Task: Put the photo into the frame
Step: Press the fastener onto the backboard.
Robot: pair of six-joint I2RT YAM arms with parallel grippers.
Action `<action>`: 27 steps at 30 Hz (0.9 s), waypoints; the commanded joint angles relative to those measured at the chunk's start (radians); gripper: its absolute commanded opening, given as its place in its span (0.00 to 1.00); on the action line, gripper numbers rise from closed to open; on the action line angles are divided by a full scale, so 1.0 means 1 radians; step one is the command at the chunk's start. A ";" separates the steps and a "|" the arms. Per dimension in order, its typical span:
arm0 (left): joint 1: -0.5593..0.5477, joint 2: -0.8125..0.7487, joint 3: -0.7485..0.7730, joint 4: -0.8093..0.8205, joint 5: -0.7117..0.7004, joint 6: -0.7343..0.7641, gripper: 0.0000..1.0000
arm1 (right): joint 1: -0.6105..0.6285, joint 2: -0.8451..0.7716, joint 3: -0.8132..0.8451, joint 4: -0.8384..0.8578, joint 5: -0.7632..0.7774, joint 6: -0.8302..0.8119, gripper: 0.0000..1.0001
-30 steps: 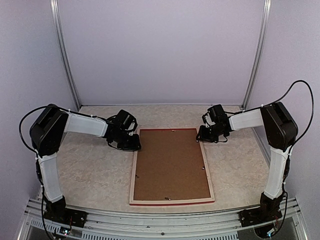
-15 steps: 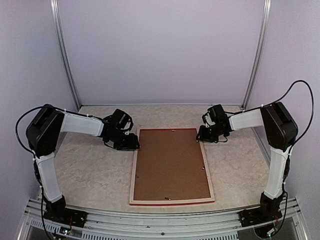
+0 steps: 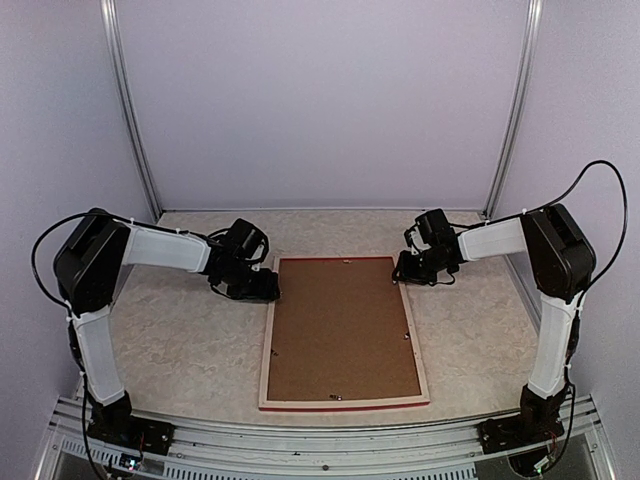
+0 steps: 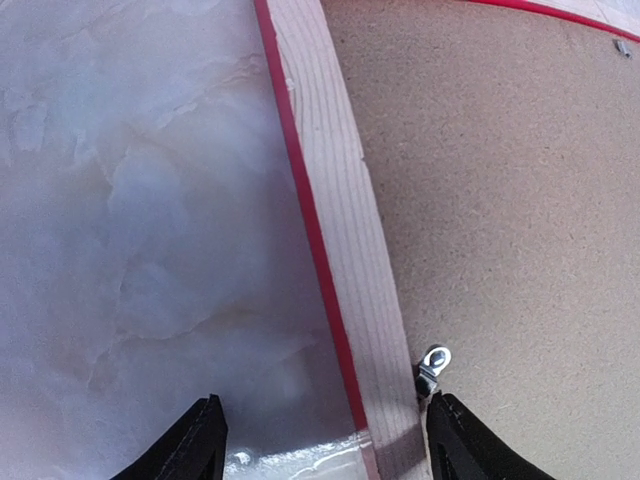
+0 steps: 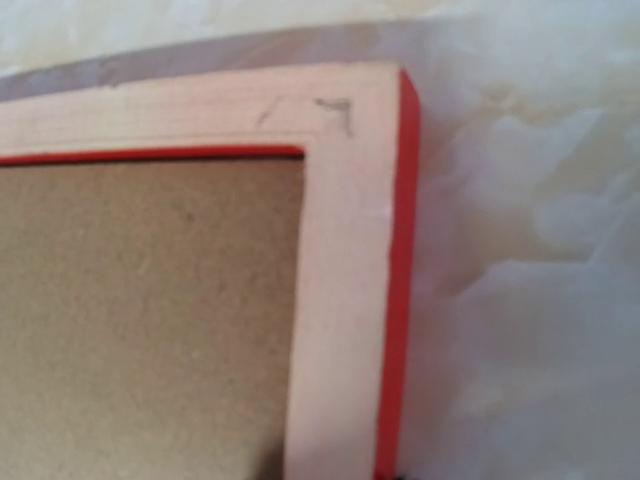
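Checking top view first: the frame [image 3: 268, 350] lies face down at the centre of the table [image 3: 180, 340], with the brown backing board [image 3: 342, 330] seated in it. Neither has shifted over the last 1 s. Only the left arm changed: its elbow drifted a touch toward 9 o'clock, and the left gripper [image 3: 254, 287] nudged along the frame's 10 o'clock corner, then settled. The right gripper [image 3: 413, 270] sits at the 2 o'clock corner, same as before. You won't see the photo anywhere; it may be under the backing, can't tell.

Left wrist view: fingers [image 4: 195, 445] spread apart, with only the pale wood rail between them. 1 tip is over the table at 7 o'clock, the other over the backing at 5 o'clock. A small metal clip [image 4: 433, 362] sits at the rail's inner edge, just beside that tip.

Right wrist view: blurred frame corner, red outer edge toward 3 o'clock. No fingers clearly in shot, so you can't tell that claw's state.

Judgement: tiny repositioning, no task progress yet. You're likely lining up on the clip or rail to free the backing.
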 commanded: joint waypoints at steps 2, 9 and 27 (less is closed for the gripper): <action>-0.020 0.042 0.044 -0.107 -0.119 0.019 0.67 | 0.000 0.032 -0.007 -0.032 -0.018 -0.010 0.30; -0.039 0.059 0.067 -0.118 -0.138 0.036 0.65 | 0.000 0.034 -0.011 -0.028 -0.021 -0.009 0.30; -0.083 0.117 0.131 -0.120 -0.200 0.044 0.51 | 0.000 0.028 -0.016 -0.033 -0.022 -0.012 0.29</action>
